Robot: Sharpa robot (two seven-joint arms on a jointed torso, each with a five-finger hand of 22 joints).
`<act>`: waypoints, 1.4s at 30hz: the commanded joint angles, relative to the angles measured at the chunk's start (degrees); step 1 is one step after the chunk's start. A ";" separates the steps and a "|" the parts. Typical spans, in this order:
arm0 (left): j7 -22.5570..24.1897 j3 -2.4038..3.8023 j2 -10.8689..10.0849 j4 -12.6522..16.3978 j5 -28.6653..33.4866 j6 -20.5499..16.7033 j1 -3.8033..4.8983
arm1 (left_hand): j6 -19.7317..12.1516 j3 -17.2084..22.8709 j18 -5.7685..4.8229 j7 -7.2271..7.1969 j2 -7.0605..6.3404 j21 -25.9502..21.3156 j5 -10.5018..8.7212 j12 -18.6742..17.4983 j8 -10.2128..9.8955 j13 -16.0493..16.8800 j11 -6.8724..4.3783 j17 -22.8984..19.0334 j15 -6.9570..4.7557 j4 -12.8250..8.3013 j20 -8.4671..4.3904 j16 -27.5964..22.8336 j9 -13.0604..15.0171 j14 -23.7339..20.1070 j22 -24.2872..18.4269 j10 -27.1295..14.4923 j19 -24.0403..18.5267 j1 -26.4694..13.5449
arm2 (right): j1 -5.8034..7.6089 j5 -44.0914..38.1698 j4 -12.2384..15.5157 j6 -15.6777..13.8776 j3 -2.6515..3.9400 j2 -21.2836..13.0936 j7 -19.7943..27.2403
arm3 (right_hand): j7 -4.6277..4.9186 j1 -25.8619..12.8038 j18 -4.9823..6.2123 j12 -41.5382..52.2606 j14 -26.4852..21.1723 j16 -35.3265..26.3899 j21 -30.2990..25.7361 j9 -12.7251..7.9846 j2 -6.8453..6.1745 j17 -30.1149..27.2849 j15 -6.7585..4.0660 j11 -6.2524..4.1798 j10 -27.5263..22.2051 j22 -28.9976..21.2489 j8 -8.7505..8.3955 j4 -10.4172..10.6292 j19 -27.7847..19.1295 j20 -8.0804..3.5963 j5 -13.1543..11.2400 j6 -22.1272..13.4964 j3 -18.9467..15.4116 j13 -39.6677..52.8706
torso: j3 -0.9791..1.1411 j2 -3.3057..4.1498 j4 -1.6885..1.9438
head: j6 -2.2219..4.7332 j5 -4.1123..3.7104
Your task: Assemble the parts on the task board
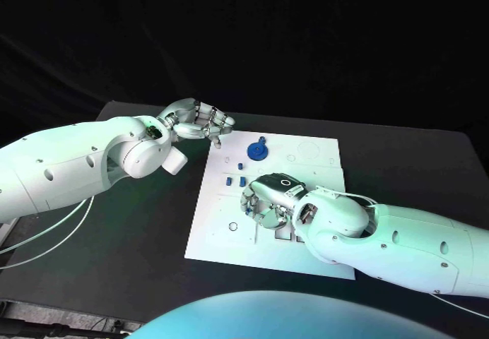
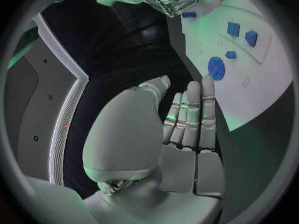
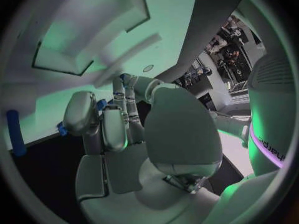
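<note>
Right silver hand [image 1: 273, 201] rests curled over the middle of the white rectangular task board [image 1: 316, 159], whether holding a small blue part cannot be told. Left silver hand [image 1: 196, 120] hovers empty, fingers loosely extended, beside the board's far corner, near a round blue disc part [image 1: 257, 150].

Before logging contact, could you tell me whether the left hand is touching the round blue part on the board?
Apart. In the head view the left hand sits beyond the task board's far corner, with bare white board between it and the round blue part.
</note>
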 commanded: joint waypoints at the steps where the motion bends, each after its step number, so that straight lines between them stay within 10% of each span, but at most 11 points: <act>1: 0.16 0.04 0.03 0.15 -0.17 0.80 0.08 | -0.49 -0.05 0.77 1.68 -0.27 -0.38 0.04 0.13 -0.14 -0.04 0.02 -0.09 0.30 -0.29 0.31 -0.32 -0.06 -0.04 -0.13 -0.47 0.20 -0.36 | -0.23 -0.01 -0.02 1.81 -0.20 -0.07 0.13 | 0.35 -0.32 -0.71 -0.11 0.37 -0.32 -0.28 0.13 0.15 0.11 0.22 0.03 -0.29 2.89 0.27 -0.02 0.17 0.04 0.16 0.09 -0.09 0.07 | 0.01 -0.01 0.00 | -0.08 -0.03; 9: 0.13 0.04 -0.03 0.16 -0.18 0.79 0.08 | -0.49 -0.05 0.77 1.68 -0.27 -0.38 0.04 0.13 -0.14 -0.04 0.02 -0.09 0.30 -0.29 0.31 -0.32 -0.06 -0.04 -0.13 -0.47 0.20 -0.36 | -0.27 -0.09 0.10 0.55 -0.20 -0.50 0.15 | 0.39 -0.82 -0.71 -0.41 0.44 -0.28 -0.38 0.33 -0.11 0.19 0.32 0.12 -0.49 2.92 0.33 -0.17 0.14 0.13 0.09 -0.24 -0.69 0.12 | 0.07 0.01 -0.04 | -0.07 0.08; 18: 0.13 0.04 -0.07 0.14 -0.18 0.79 0.08 | -0.49 -0.05 0.77 1.68 -0.27 -0.38 0.04 0.13 -0.14 -0.04 0.02 -0.09 0.30 -0.29 0.31 -0.32 -0.06 -0.04 -0.13 -0.47 0.20 -0.36 | -0.27 -0.03 0.82 -3.26 -0.21 -1.54 0.44 | 1.41 -3.39 -0.06 -3.09 -1.06 -1.23 -5.00 -2.51 -4.18 -1.91 2.21 2.21 -7.85 1.36 -6.26 0.37 -1.67 1.70 0.01 -9.11 -5.36 -0.59 | 0.09 -0.02 -0.02 | 0.16 0.04; 24: 0.03 0.04 -0.08 0.05 -0.18 0.96 0.08 | -0.49 -0.05 0.77 1.68 -0.27 -0.38 0.04 0.13 -0.14 -0.04 0.02 -0.09 0.30 -0.29 0.31 -0.32 -0.06 -0.04 -0.13 -0.47 0.20 -0.36 | 0.04 -0.05 2.94 -4.77 -0.16 -3.74 0.78 | 1.09 -2.23 0.31 -1.84 -2.05 -1.66 -7.23 -3.36 -3.79 -3.28 2.65 2.67 -10.96 0.60 -7.88 0.68 -2.43 2.27 0.16 -10.00 -10.63 -0.48 | 0.06 -0.12 -0.13 | 0.40 -0.08; 36: 0.17 0.03 -0.28 -0.02 -0.30 1.21 0.06 | -0.53 -0.07 0.77 1.69 -0.24 -0.46 0.05 0.17 -0.11 -0.03 0.03 -0.10 0.31 -0.37 0.33 -0.37 -0.06 -0.07 -0.19 -0.57 0.21 -0.38 | 4.03 3.66 9.02 -5.15 0.56 -12.55 0.08 | 1.80 -0.40 0.03 0.72 -1.31 -0.60 -5.72 -3.92 -2.29 -2.15 2.47 2.51 -11.92 1.34 -8.19 1.82 -1.42 2.26 0.34 -8.06 -14.69 -0.25 | 0.08 -0.14 -0.19 | 1.43 -1.40; 42: 0.61 0.03 -0.47 -0.02 -0.31 1.23 0.05 | -0.55 -0.08 0.77 1.70 -0.21 -0.50 0.05 0.19 -0.09 -0.03 0.04 -0.11 0.32 -0.41 0.33 -0.39 -0.06 -0.09 -0.22 -0.63 0.21 -0.39 | 7.15 8.82 7.52 -2.58 0.80 -16.63 1.17 | 1.98 -0.41 0.33 1.22 -1.66 -1.39 -7.97 -4.44 -2.33 -3.74 2.57 2.66 -13.63 0.51 -8.74 3.38 -1.94 2.28 0.41 -7.66 -18.63 -0.61 | 0.01 -0.31 -0.52 | 2.20 -2.46</act>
